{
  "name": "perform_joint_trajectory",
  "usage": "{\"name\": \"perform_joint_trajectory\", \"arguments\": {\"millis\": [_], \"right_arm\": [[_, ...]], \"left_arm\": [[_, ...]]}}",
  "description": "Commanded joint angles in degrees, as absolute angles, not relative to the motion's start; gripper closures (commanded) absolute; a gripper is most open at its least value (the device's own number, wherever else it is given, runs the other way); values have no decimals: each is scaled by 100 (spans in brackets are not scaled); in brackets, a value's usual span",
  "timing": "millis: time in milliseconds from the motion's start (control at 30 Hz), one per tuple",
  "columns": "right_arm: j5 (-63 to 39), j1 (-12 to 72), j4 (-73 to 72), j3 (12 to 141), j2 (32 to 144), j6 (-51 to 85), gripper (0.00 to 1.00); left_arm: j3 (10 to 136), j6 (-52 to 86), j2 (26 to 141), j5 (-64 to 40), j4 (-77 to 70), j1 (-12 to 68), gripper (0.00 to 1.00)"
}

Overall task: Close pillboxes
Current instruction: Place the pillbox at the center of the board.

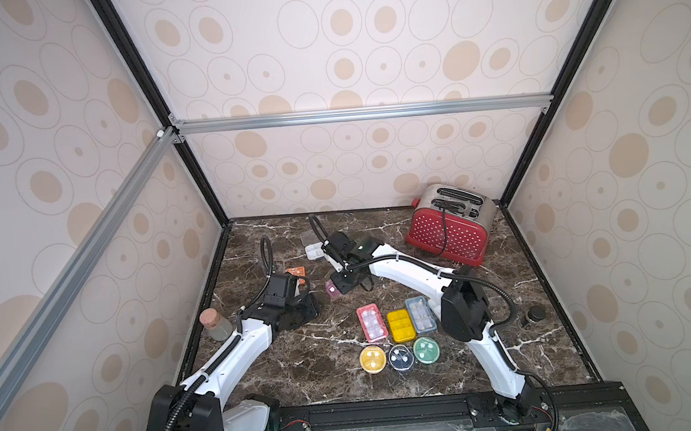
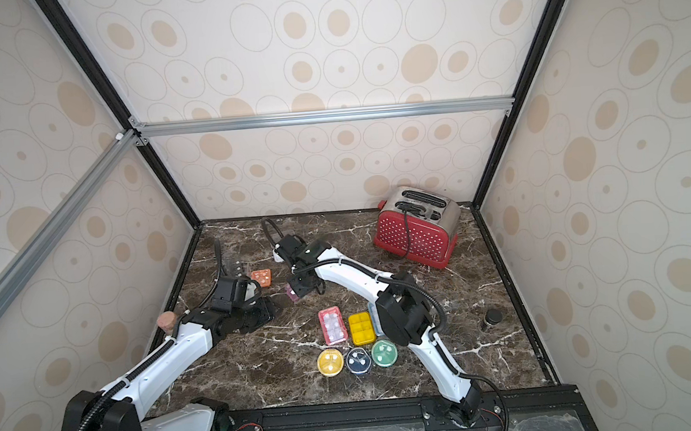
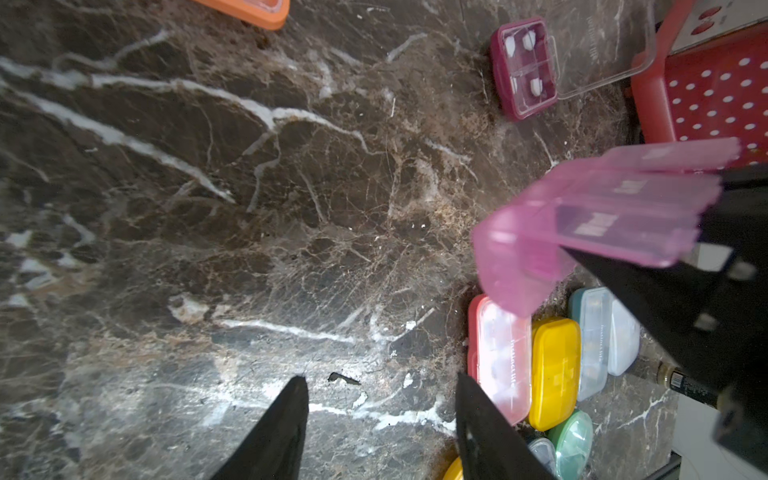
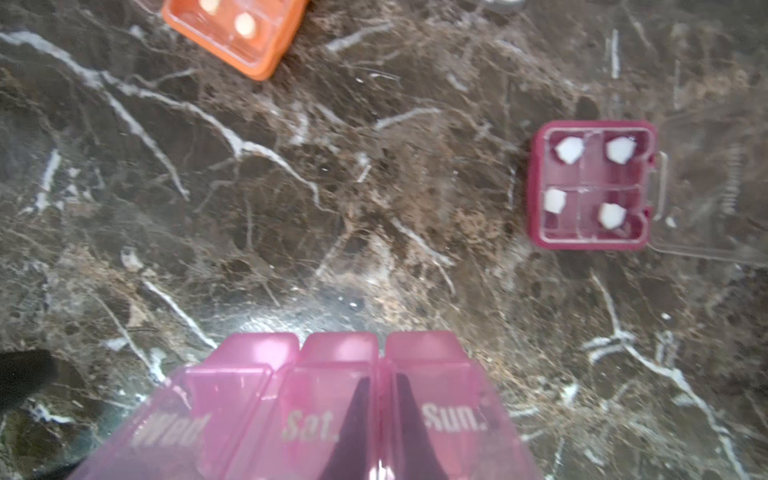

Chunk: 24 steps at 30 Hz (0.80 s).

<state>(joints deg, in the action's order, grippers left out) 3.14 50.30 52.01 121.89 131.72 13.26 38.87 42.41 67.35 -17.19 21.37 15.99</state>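
Note:
My right gripper [image 4: 380, 382] is shut on a translucent pink weekly pillbox [image 4: 316, 407], its fingers pinching the wall between the "Sat." and "Sun." compartments. The box hangs above the marble table [image 1: 288, 366] in both top views [image 1: 332, 290] [image 2: 292, 292]. My left gripper [image 3: 381, 386] is open and empty well above the table, beside it. A maroon square pillbox [image 4: 590, 187] lies open with its clear lid flat. An orange pillbox [image 1: 295, 271] and an open white one [image 1: 313, 250] sit farther back. Several closed pillboxes cluster at the front, among them red [image 1: 371, 322] and yellow [image 1: 400, 325].
A red perforated toaster [image 1: 448, 226] stands at the back right. A cork-stoppered jar [image 1: 215, 324] sits at the left edge beside my left arm. A small dark jar [image 1: 533, 315] stands near the right wall.

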Motion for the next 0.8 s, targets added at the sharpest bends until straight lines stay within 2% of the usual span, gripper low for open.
{"name": "perform_joint_trajectory", "arguments": {"millis": [0,400,633,767], "right_arm": [[299,5107,5503,12417,13578,1519,89],[386,5317,5669,12520,13944,1522,88],[324,5326,5492,12344,13744,1512,68],[274,5328,5489,12166,13376,1503,65]], "left_arm": [[3845,4377,6674,-1784,2080,1551,43],[3822,4484,6602,-1554,1981,1510,38],[3918,4414,6539,-1398,2013,1512,37],[3946,4416,6557,-1398,2018,1506,37]]}}
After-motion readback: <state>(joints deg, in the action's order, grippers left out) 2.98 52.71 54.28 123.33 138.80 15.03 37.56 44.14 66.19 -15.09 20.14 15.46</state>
